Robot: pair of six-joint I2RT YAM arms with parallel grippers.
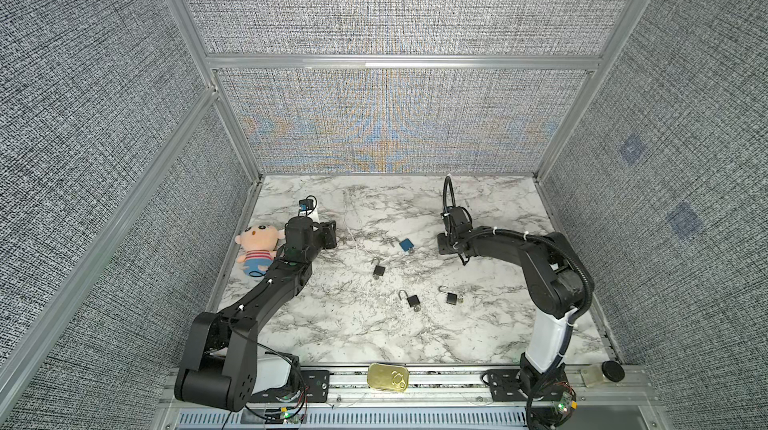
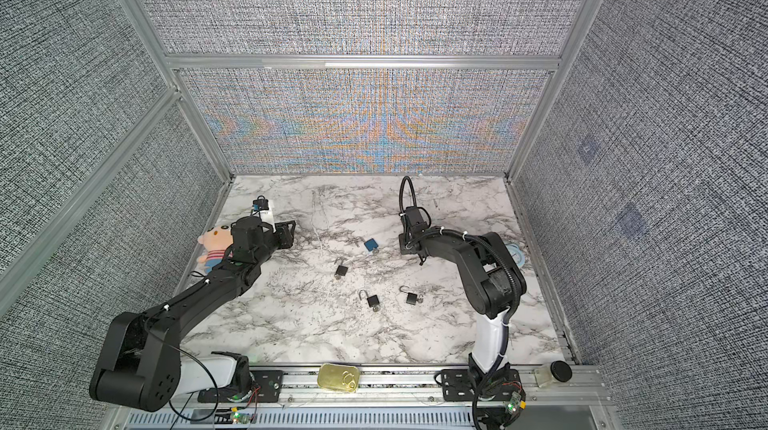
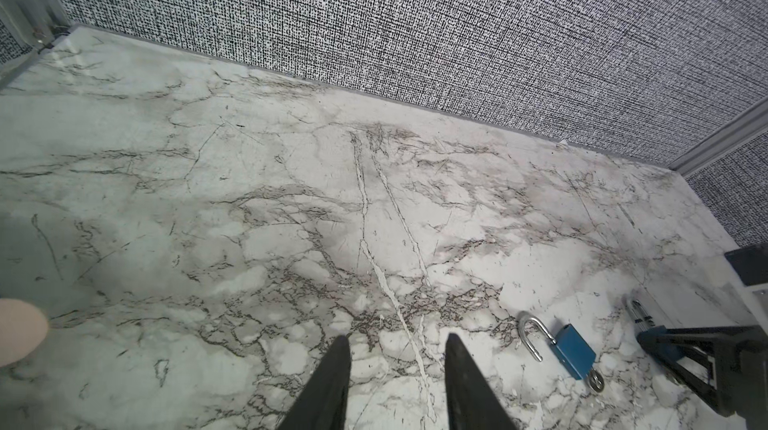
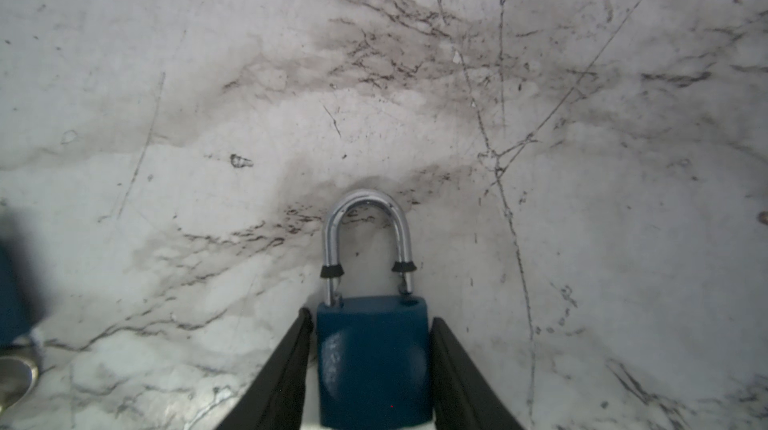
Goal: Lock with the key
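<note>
Two blue padlocks show. One [image 3: 571,351] lies loose on the marble with its shackle swung open and a key [image 3: 595,382] in its base; it also appears in both top views [image 1: 406,245] [image 2: 371,245]. The other blue padlock [image 4: 372,361] lies between the fingers of my right gripper [image 4: 371,319], shackle raised, its key hidden. The fingers flank its body closely, with a sliver of gap on one side. In both top views the right gripper [image 1: 442,243] covers this padlock. My left gripper [image 3: 397,340] [image 1: 332,232] stands open over bare marble, left of the loose padlock.
Three black padlocks with open shackles [image 1: 378,270] [image 1: 413,301] [image 1: 452,298] lie mid-table. A plush doll [image 1: 257,247] sits by the left arm. A gold tin [image 1: 387,378] and a black-lidded jar [image 1: 613,370] rest on the front rail. Fabric walls enclose three sides.
</note>
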